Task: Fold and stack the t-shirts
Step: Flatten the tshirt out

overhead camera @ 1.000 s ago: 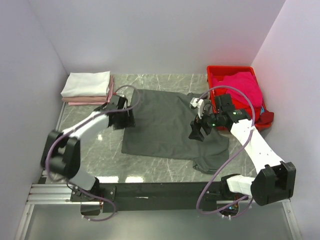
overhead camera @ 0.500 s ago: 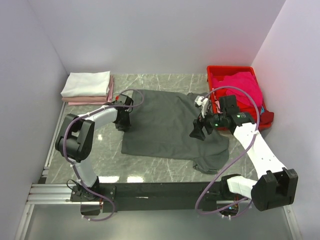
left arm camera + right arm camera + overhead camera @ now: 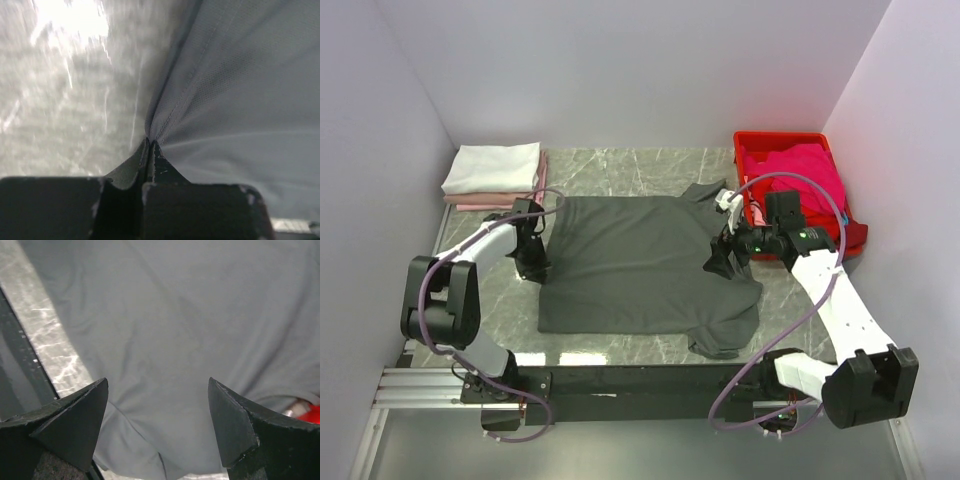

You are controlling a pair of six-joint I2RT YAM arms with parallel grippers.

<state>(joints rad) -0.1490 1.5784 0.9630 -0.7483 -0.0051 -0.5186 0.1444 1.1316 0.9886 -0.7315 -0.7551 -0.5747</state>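
Grey t-shirt [image 3: 640, 270] spread flat left of red crate [image 3: 785, 136]. Left gripper [image 3: 150, 144] pinched shut on the shirt edge farthest from crate; right gripper [image 3: 157, 384] wide, empty, over crate-side cloth. Step: flattening. Next, probably: right takes hold, first fold

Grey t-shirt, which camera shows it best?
Top external: almost the whole grey t-shirt lies spread on the table. Left wrist shows only its edge pinched in the shut left claw; right wrist shows a patch beneath the open right claw.
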